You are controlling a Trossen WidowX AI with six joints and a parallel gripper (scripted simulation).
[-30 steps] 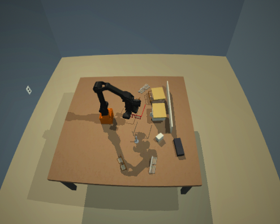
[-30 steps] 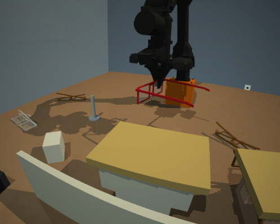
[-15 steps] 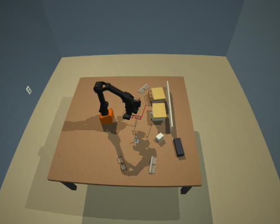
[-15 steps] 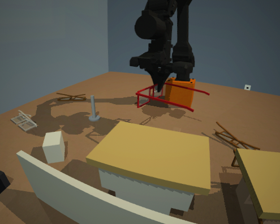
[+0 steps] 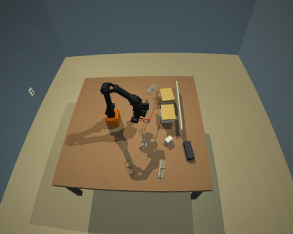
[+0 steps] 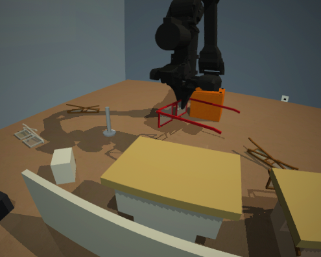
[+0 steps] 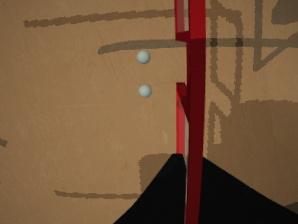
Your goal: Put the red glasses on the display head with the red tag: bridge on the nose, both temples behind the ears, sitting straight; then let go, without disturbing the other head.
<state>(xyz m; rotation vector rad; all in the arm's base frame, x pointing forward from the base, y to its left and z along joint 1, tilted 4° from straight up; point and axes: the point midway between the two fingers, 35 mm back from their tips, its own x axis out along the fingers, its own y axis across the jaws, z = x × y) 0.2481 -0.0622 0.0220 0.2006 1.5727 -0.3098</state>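
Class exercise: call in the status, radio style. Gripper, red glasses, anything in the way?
Gripper shut on red glasses, gripping the front frame. Glasses held off the table, temples open, not on any head. Grey post stands nearby, off to one side.

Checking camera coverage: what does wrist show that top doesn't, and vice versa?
Wrist only: close-up of the dark fingers shut on the red glasses frame, with two small pale balls beside it.
Top only: whole table, orange base, two tan-topped heads, other glasses, white cube, black box.
Both: red glasses in the gripper, brown tabletop, arm shadows.
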